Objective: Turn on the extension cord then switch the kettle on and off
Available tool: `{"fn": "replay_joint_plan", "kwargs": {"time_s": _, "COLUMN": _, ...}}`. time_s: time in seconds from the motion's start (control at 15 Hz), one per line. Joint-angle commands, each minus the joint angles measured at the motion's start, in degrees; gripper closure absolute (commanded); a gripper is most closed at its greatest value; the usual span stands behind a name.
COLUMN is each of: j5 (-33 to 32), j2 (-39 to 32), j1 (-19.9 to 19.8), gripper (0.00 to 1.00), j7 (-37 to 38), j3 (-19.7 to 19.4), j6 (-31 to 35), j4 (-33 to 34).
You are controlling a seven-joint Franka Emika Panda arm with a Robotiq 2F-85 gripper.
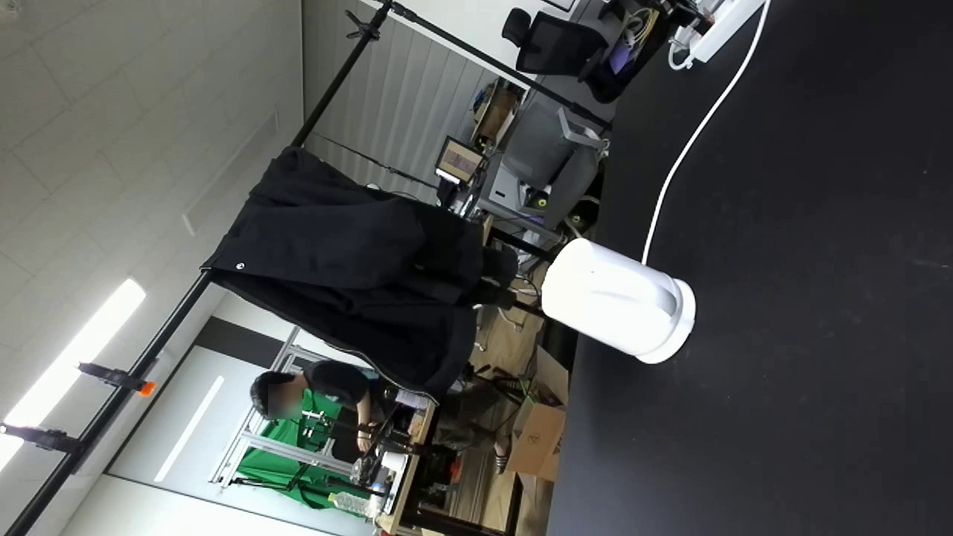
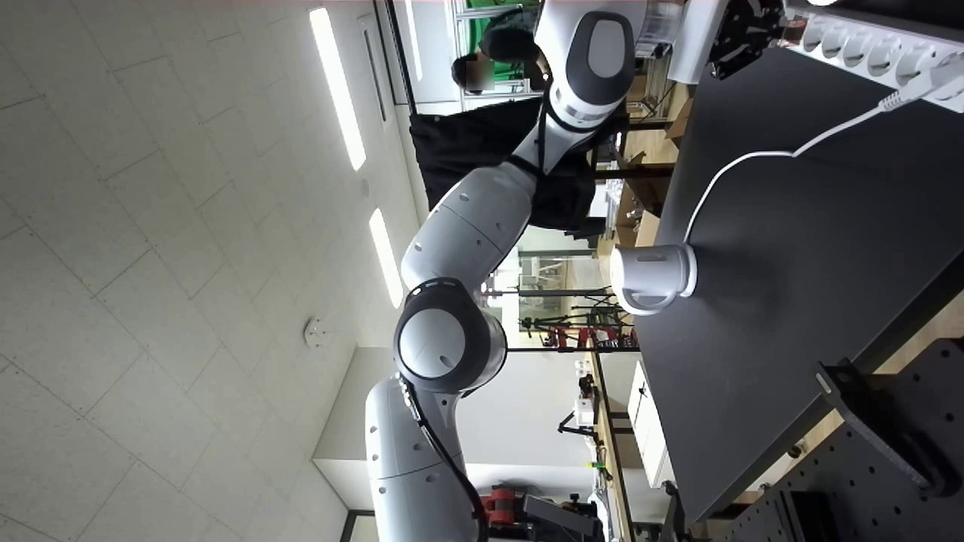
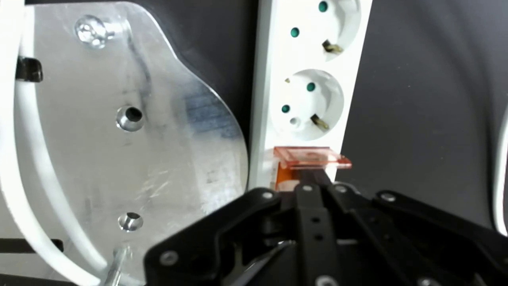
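While the kettle (image 2: 649, 269) stands on its wider base on the matte black table (image 1: 782, 372), a smooth white rounded cylinder with a loop handle (image 2: 646, 311), the gripper (image 3: 313, 176) is well apart from it, down at the extension cord (image 3: 307, 64). That's a long white plastic strip with round recessed sockets (image 3: 302, 97), tiny green holes inside. The jaws look pinched together to me, right at a see-through reddish flap (image 3: 303, 156) with a flat orange bit (image 3: 285, 173) just below it in the wrist view; can't tell if they're touching it. A thin white cable (image 2: 768, 154) curves from the kettle to a chunky ribbed plug (image 2: 913, 87) on the extension cord. Just beside the sockets there's a shiny metal plate (image 3: 170, 151), kinda scratched, with a curved edge and round holes. The arm (image 2: 467, 211) is smooth pale-grey shell with dark joint rings, and creased black cloth (image 1: 342, 238) hangs in both exterior views.
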State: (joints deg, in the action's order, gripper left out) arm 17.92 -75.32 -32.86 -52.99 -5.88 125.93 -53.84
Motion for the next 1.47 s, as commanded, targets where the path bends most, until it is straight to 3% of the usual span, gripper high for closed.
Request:
{"fn": "replay_joint_plan", "kwargs": {"time_s": 0.0, "j5": -0.71, "j2": -1.15, "j1": 0.84, "gripper": 1.0, "j7": -1.06, "j3": -0.36, "j6": 2.77, "j4": -0.94}}
{"fn": "replay_joint_plan", "kwargs": {"time_s": 0.4, "j5": -4.44, "j2": -0.69, "j1": 4.14, "gripper": 1.0, "j7": -1.88, "j3": -3.02, "j6": 8.68, "j4": -5.03}}
{"fn": "replay_joint_plan", "kwargs": {"time_s": 1.0, "j5": -8.47, "j2": 4.74, "j1": 11.58, "gripper": 1.0, "j7": -0.14, "j3": -7.58, "j6": 21.13, "j4": -20.03}}
{"fn": "replay_joint_plan", "kwargs": {"time_s": 1.4, "j5": -6.29, "j2": 11.93, "j1": 12.61, "gripper": 1.0, "j7": -2.17, "j3": -5.89, "j6": 24.31, "j4": -28.05}}
